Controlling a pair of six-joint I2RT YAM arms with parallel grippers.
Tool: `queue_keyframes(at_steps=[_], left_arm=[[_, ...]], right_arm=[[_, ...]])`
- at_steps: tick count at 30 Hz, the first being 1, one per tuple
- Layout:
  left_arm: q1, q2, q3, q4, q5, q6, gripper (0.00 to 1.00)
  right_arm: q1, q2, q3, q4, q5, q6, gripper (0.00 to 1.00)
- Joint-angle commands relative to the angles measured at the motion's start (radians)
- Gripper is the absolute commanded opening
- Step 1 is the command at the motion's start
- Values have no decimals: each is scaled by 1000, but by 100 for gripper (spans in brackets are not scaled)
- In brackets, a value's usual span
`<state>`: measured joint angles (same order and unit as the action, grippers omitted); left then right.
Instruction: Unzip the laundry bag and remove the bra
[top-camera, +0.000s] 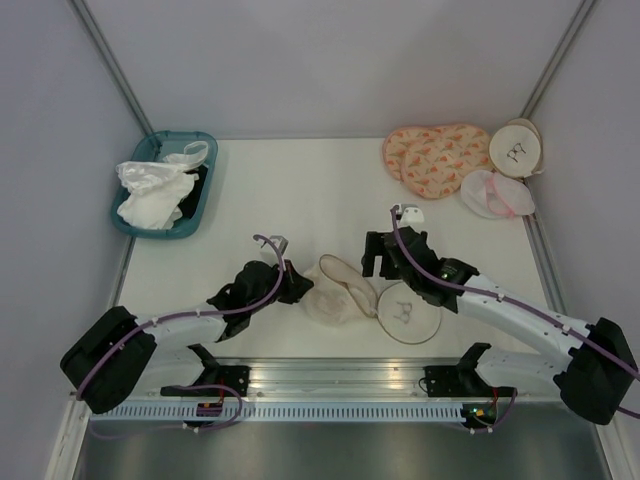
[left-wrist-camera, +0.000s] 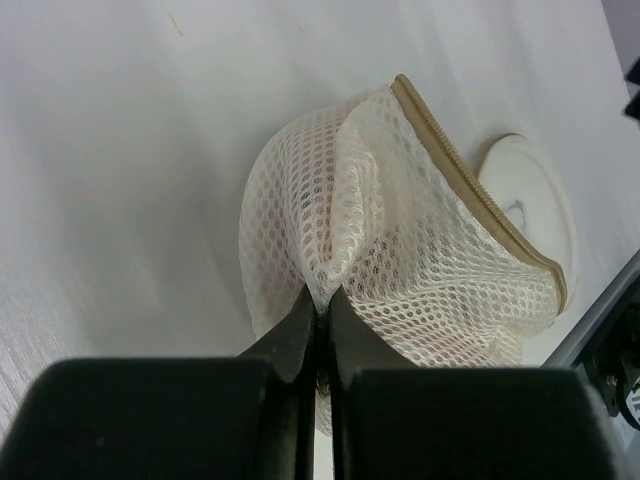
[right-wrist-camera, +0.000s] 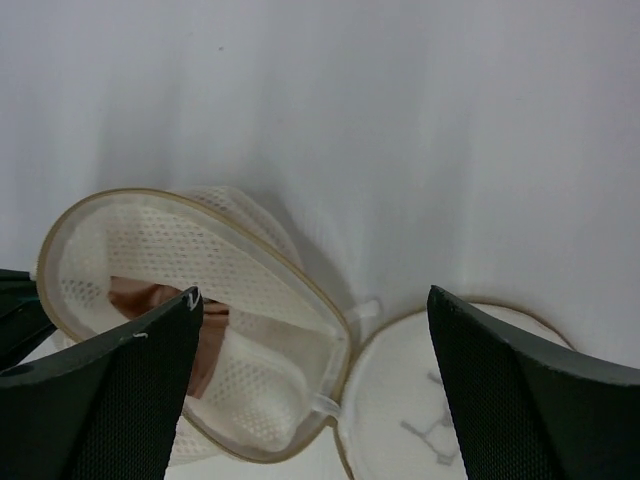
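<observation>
bra (right-wrist-camera: 140, 295) in laundry bag (top-camera: 332, 298) | basket (top-camera: 203, 190) rear left | pad (top-camera: 435, 158) rear right

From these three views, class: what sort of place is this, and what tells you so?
Most likely a robot lab test cell: bare panel walls enclose a white table, two arms are bolted to its metal rail, and laundry props sit staged, like the teal basket.

Most of the bra (right-wrist-camera: 213, 342) is hidden inside the laundry bag (right-wrist-camera: 250, 290). Only a pinkish-brown patch shows through the bag's open mouth, partly behind one of the right fingers (right-wrist-camera: 110, 400). The drawing (right-wrist-camera: 425, 435) on the bag's folded-back face is partly hidden behind the right-hand finger in the right wrist view.
</observation>
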<state>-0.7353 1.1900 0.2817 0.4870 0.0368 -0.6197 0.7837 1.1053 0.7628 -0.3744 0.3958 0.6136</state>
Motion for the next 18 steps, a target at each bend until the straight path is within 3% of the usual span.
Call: queue_keyframes(at_steps=[1, 4, 5, 10, 18], left_arm=[[2, 0, -21, 159, 38, -14, 2], [2, -12, -21, 171, 48, -31, 2], [2, -16, -22, 173, 48, -35, 2], [2, -38, -19, 182, 54, -57, 2], [2, -33, -4, 183, 55, -81, 2]], right_arm=[[5, 73, -20, 185, -208, -46, 96], [5, 137, -48, 274, -323, -29, 89], [6, 146, -68, 301, -351, -25, 81], [40, 183, -89, 405, -448, -18, 61], [169, 225, -66, 414, -413, 12, 61]])
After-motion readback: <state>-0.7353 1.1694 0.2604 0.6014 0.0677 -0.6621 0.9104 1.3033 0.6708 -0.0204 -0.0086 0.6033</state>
